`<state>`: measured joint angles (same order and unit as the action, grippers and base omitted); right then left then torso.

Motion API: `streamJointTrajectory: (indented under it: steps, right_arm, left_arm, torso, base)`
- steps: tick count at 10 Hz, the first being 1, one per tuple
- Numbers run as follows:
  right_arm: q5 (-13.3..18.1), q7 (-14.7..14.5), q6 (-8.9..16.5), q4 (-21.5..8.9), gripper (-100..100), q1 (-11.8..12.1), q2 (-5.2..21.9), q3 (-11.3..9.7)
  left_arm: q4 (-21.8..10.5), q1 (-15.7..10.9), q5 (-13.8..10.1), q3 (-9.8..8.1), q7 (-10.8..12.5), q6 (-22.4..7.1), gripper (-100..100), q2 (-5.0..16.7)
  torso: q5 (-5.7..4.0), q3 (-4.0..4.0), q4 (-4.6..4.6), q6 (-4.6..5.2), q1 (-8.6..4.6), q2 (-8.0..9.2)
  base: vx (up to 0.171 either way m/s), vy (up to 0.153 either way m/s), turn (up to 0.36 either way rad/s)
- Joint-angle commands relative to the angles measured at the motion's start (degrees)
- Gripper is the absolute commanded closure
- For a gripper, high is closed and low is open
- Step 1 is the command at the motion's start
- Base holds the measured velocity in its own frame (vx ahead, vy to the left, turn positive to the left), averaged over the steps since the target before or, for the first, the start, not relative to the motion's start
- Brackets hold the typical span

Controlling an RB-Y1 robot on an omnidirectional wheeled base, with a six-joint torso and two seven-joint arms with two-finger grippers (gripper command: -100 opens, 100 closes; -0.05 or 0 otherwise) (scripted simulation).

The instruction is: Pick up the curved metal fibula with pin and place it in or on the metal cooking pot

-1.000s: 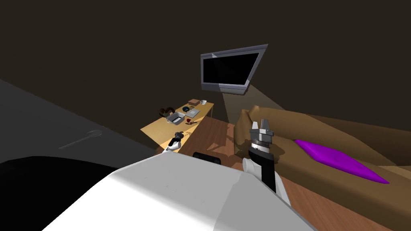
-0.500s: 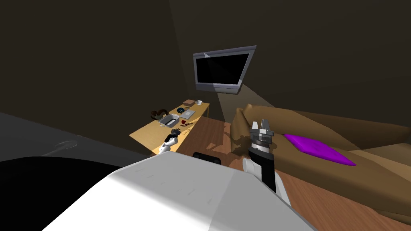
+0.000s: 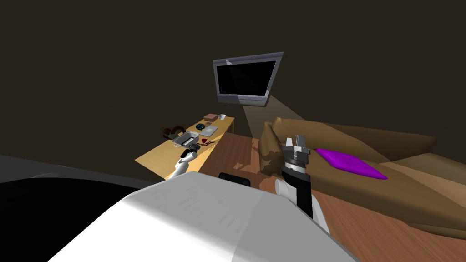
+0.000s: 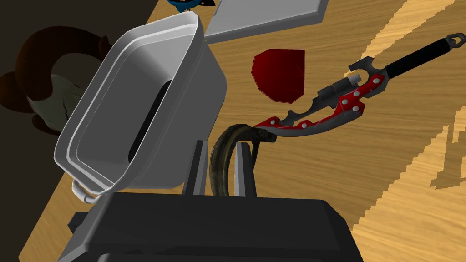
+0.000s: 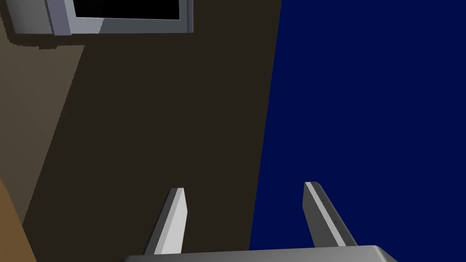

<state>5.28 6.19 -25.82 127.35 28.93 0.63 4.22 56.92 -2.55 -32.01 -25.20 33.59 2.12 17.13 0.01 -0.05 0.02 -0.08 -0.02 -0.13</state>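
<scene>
Here's the fibula (image 4: 240, 129), a dark curved arch, and we've got it. The two blades of our left claw (image 4: 221, 146) are closed on one limb of it, and the crown of the arch pokes out beyond the tips. We can't tell whether it is fully clear of the desk (image 4: 364, 173).

Just beside the claw sits the pot (image 4: 200, 104), a grey rectangular vessel with rounded corners, its wall almost at our fingers and its mouth open. On the other side of the fibula lies a red-and-black tool (image 4: 334, 104), its near tip close to the arch. A dark red piece (image 4: 278, 75) and a flat grey slab (image 4: 268, 18) lie further off on the desk.

By our reading the pickup is done and the carry to the pot is the step in hand. Next we need to rise above the rim, shift sideways until the arch hangs over the opening, and only then part the blades, mindful of clipping the wall on the way.

Our right claw (image 3: 296, 140) is held up near the chest, blades spread, holding nothing.
</scene>
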Motion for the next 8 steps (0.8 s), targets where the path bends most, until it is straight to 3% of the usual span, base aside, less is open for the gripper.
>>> streamJointTrajectory:
  steps: [1,3,5,7,8]
  right_arm:
    - [0.0,0.0,0.0,0.0,0,0.0,0.0,0.0]
    - [0.0,0.0,0.0,0.0,0,0.0,0.0,0.0]
    - [0.0,0.0,0.0,0.0,0,0.0,0.0,0.0]
    - [0.0,0.0,0.0,0.0,0,0.0,0.0,0.0]
    - [0.0,0.0,0.0,0.0,0,0.0,0.0,0.0]
  left_arm:
    - [-1.1,-0.8,-0.7,-0.42,0.4,-0.5,100,1.8]
    - [-1.2,-0.9,-0.7,-0.82,0.6,-1.0,100,2.5]
    - [-1.4,-0.8,-0.1,-2.05,1.4,-2.3,100,4.7]
    - [-1.8,-0.4,2.1,-3.81,2.8,-4.1,100,7.9]
    - [-1.8,-0.4,2.1,-3.81,2.8,-4.1,100,7.9]
  torso:
    - [0.00,0.00,0.00,0.00,0.00,0.00]
    - [0.02,0.01,0.00,-0.03,0.08,0.03]
    - [0.04,0.00,-0.02,-0.07,0.13,0.01]
    - [0.03,-0.12,-0.05,-0.09,0.26,-0.21]
    - [0.02,-0.20,-0.08,-0.12,0.39,-0.36]
  base:
    - [0.053,0.014,-0.009]
    - [0.049,0.015,0.004]
    - [0.075,0.030,0.012]
    - [0.161,0.061,0.044]
    - [0.137,0.065,0.032]
